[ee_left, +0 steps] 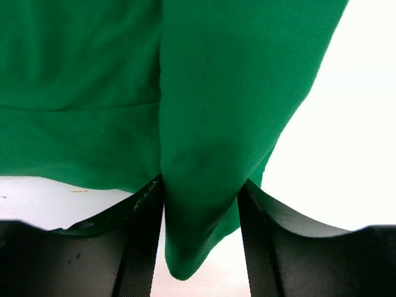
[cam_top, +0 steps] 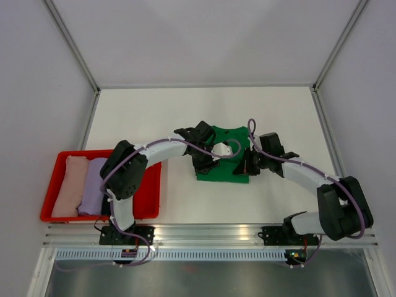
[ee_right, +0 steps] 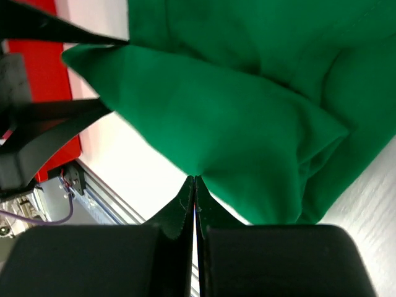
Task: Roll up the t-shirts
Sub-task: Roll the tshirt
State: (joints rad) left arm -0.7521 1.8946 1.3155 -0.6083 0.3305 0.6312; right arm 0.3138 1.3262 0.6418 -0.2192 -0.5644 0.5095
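The bright green t-shirt (cam_top: 226, 151) lies partly folded in the middle of the table. My left gripper (cam_top: 204, 162) is at its near left edge. In the left wrist view a thick fold of green cloth (ee_left: 210, 124) fills the gap between the jaws of the left gripper (ee_left: 201, 185), and its tip hangs past them. My right gripper (cam_top: 249, 166) is at the shirt's near right edge. In the right wrist view it (ee_right: 195, 180) is pinched shut on the edge of the green cloth (ee_right: 235, 117), which is raised off the table. The pale pink roll (cam_top: 68, 185) and the lavender roll (cam_top: 93, 185) lie in the tray. The black shirt is mostly hidden by the left arm.
A shallow red tray (cam_top: 151, 185) stands at the near left of the table and also shows in the right wrist view (ee_right: 52, 74). An aluminium rail (cam_top: 210, 234) runs along the near edge. White walls enclose the table on three sides.
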